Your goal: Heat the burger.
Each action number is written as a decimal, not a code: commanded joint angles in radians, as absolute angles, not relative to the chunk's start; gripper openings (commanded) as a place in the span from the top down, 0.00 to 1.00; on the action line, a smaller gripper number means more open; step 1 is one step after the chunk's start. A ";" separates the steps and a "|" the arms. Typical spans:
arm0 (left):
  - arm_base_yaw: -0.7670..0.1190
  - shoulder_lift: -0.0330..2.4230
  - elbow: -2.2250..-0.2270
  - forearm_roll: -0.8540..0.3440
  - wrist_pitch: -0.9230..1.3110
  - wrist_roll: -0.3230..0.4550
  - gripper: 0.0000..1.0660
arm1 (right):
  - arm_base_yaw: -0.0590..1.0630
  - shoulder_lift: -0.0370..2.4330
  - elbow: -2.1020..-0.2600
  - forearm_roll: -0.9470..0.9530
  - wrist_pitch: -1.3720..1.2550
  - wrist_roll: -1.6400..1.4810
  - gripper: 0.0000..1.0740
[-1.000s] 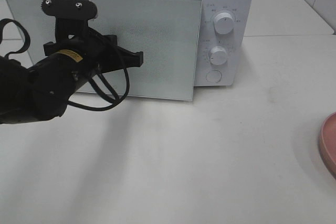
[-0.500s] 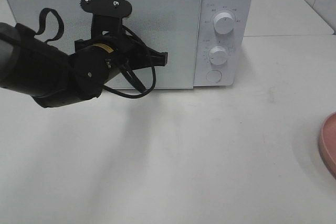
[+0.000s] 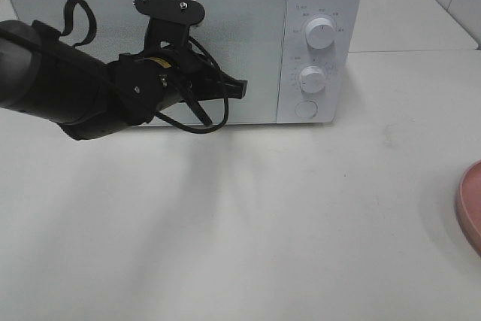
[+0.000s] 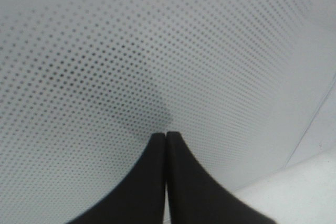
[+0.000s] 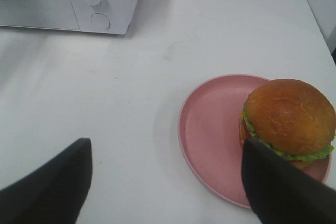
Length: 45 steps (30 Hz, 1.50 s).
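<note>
Exterior high: left arm level, clenched tool (empty) against microwave door.

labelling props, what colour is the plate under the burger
Pink plate; burger; clearest in the right wrist view.

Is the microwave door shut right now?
Shut. The door sits flush with the control panel, with the closed left tool pressed against it.

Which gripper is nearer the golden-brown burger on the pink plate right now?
Right. The right gripper hovers open just short of the burger on its pink round plate. The left gripper is shut, tips against the white microwave's dotted door.
</note>
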<state>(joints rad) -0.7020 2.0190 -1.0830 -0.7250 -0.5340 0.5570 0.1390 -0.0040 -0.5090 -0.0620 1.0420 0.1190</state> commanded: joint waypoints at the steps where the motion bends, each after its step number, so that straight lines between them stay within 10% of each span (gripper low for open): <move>1: -0.704 2.019 -1.114 -0.783 -0.668 0.616 1.00 | 0.131 -0.030 -0.507 -0.060 1.038 0.111 0.30; 8: -0.778 1.966 -1.114 -1.113 -0.526 0.914 1.00 | 0.131 -0.030 -0.507 -0.060 1.038 0.111 0.30; 14: -0.773 1.922 -1.114 -1.125 -0.253 1.011 0.95 | 0.131 -0.030 -0.507 -0.060 1.038 0.111 0.30; 19: -0.762 1.890 -1.114 -1.124 -0.103 1.026 0.63 | 0.131 -0.030 -0.507 -0.060 1.038 0.111 0.30; 21: -0.728 1.845 -1.114 -1.117 0.057 1.017 0.15 | 0.131 -0.030 -0.507 -0.060 1.038 0.111 0.30; 24: -0.715 1.833 -1.114 -1.116 0.092 1.005 0.12 | 0.131 -0.030 -0.507 -0.060 1.038 0.111 0.30; 31: -0.610 1.760 -1.114 -0.733 0.311 0.665 0.15 | 0.131 -0.030 -0.507 -0.060 1.038 0.111 0.30; 34: -0.573 1.721 -1.114 -0.352 0.456 0.277 0.15 | 0.131 -0.030 -0.507 -0.060 1.038 0.111 0.30; 37: -0.545 1.687 -1.114 -0.154 0.595 0.098 0.15 | 0.131 -0.030 -0.507 -0.060 1.038 0.111 0.30; 45: -0.398 1.590 -1.114 -0.149 0.781 0.147 0.15 | 0.131 -0.030 -0.507 -0.060 1.038 0.111 0.30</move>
<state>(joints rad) -0.4500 1.6330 -1.1060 -0.1250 0.7290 0.1150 0.1390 -0.0040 -0.5090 -0.0620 1.0420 0.1190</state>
